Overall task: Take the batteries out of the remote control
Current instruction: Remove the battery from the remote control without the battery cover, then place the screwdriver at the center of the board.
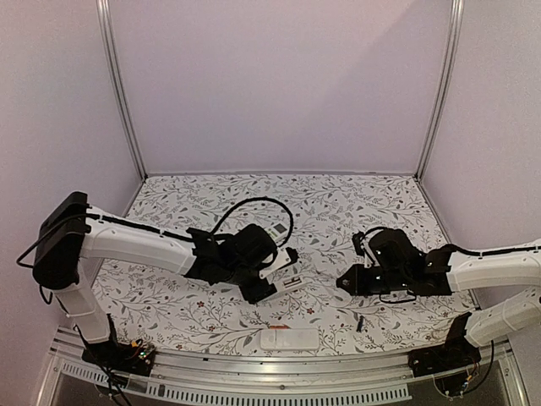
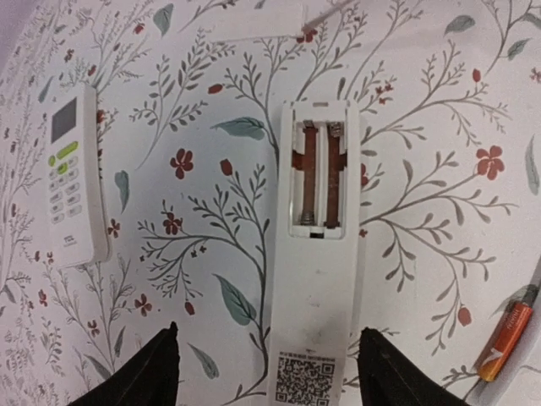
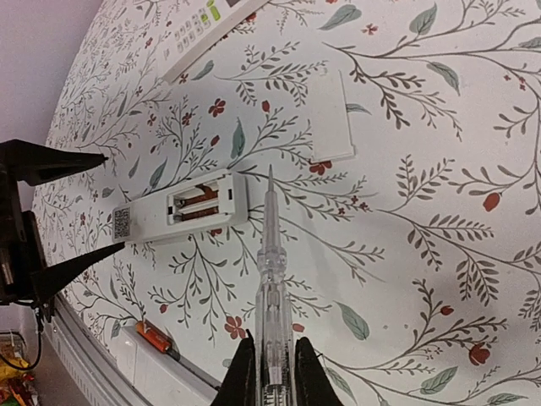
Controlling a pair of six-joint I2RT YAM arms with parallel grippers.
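My left pincer point(image 2: 269, 331) is released. Its fingers stand wide apart on either side of the remote point(image 2: 313, 279), which lies face down on the tabletop point(image 2: 439, 169) with its bay uncovered. Two batteries point(image 2: 319, 173) sit side by side in that bay, just ahead of my fingertips. Off to this pincer's left a second remote point(image 2: 72, 173) lies face up. Off to its right lies a loose battery point(image 2: 505, 342), red-orange.

My right pincer point(image 3: 273, 338) is clenched on a clear stick point(image 3: 270, 245). The stick points straight ahead, and its tip ends near the bay end of the remote. I cannot tell whether it touches. The white cover point(image 3: 330, 118) lies flat ahead of this pincer, beyond the stick's tip and a little to the right.
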